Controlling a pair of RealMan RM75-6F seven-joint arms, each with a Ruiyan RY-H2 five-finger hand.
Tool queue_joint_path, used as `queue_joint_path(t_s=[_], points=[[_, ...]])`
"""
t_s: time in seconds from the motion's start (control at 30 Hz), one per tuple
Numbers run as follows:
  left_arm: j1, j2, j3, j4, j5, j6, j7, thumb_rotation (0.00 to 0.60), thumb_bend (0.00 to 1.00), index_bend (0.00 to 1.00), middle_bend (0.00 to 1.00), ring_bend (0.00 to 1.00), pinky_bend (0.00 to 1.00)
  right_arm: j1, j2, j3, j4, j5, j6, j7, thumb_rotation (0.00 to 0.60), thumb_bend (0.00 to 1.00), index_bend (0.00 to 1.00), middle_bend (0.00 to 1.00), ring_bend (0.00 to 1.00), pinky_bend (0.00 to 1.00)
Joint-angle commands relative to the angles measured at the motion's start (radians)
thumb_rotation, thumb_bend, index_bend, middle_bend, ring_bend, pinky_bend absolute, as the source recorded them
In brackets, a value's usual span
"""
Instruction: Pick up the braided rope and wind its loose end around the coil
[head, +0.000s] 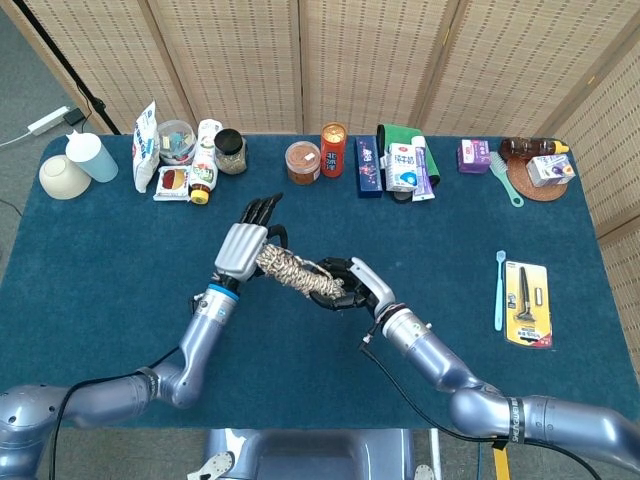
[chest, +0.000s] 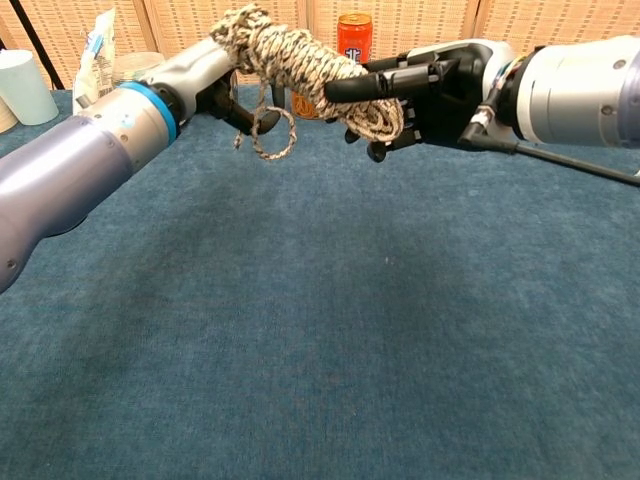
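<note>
The braided rope coil (head: 293, 271) (chest: 298, 58), beige and brown, is held above the blue table, tilted with its left end higher. My right hand (head: 352, 285) (chest: 432, 84) grips the coil's right end, dark fingers wrapped over it. My left hand (head: 248, 243) (chest: 222, 83) is at the coil's left end, partly behind it in the head view. The loose end (chest: 266, 132) hangs in a small loop under the left hand's fingers, which pinch the strand.
Along the table's far edge stand a bowl (head: 63, 176), a cup (head: 92, 156), snack packets, jars, an orange can (head: 332, 149) (chest: 354, 38) and cartons (head: 403, 168). A toothbrush (head: 499, 289) and a razor pack (head: 526, 303) lie at the right.
</note>
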Motion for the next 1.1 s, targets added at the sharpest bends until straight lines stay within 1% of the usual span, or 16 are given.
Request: queue_joint_path(t_s=[0.03, 0.23, 0.4, 0.47, 0.53, 0.67, 1.03, 1.1], points=[[0.026, 0.018, 0.030, -0.005, 0.041, 0.010, -0.019, 0.600, 0.40, 0.63, 0.00, 0.00, 0.00, 0.048, -0.011, 0.014, 0.028, 0.131, 0.063, -0.072, 0.600, 0.75, 0.77, 0.67, 0.55, 0.64], [0.061, 0.050, 0.056, -0.021, 0.091, 0.027, -0.054, 0.600, 0.40, 0.63, 0.00, 0.00, 0.00, 0.085, -0.037, 0.025, 0.078, 0.254, 0.128, -0.139, 0.600, 0.75, 0.77, 0.67, 0.55, 0.64], [0.087, 0.076, 0.066, -0.034, 0.112, 0.029, -0.077, 0.600, 0.40, 0.63, 0.00, 0.00, 0.00, 0.106, -0.063, 0.038, 0.136, 0.352, 0.171, -0.187, 0.600, 0.75, 0.77, 0.67, 0.55, 0.64], [0.100, 0.091, 0.074, -0.042, 0.127, 0.033, -0.089, 0.600, 0.40, 0.63, 0.00, 0.00, 0.00, 0.117, -0.085, 0.042, 0.182, 0.411, 0.202, -0.216, 0.600, 0.75, 0.77, 0.67, 0.55, 0.64], [0.107, 0.098, 0.078, -0.045, 0.136, 0.033, -0.093, 0.600, 0.40, 0.63, 0.00, 0.00, 0.00, 0.125, -0.099, 0.048, 0.207, 0.447, 0.224, -0.239, 0.600, 0.75, 0.77, 0.67, 0.55, 0.64], [0.117, 0.105, 0.075, -0.049, 0.135, 0.022, -0.103, 0.600, 0.40, 0.63, 0.00, 0.00, 0.00, 0.134, -0.125, 0.063, 0.249, 0.499, 0.257, -0.286, 0.600, 0.75, 0.77, 0.67, 0.55, 0.64], [0.127, 0.114, 0.073, -0.060, 0.147, 0.012, -0.103, 0.600, 0.40, 0.63, 0.00, 0.00, 0.00, 0.146, -0.175, 0.090, 0.329, 0.569, 0.324, -0.382, 0.600, 0.75, 0.77, 0.67, 0.55, 0.64], [0.130, 0.116, 0.071, -0.065, 0.149, 0.010, -0.103, 0.600, 0.40, 0.63, 0.00, 0.00, 0.00, 0.148, -0.190, 0.103, 0.345, 0.583, 0.336, -0.403, 0.600, 0.75, 0.77, 0.67, 0.55, 0.64]])
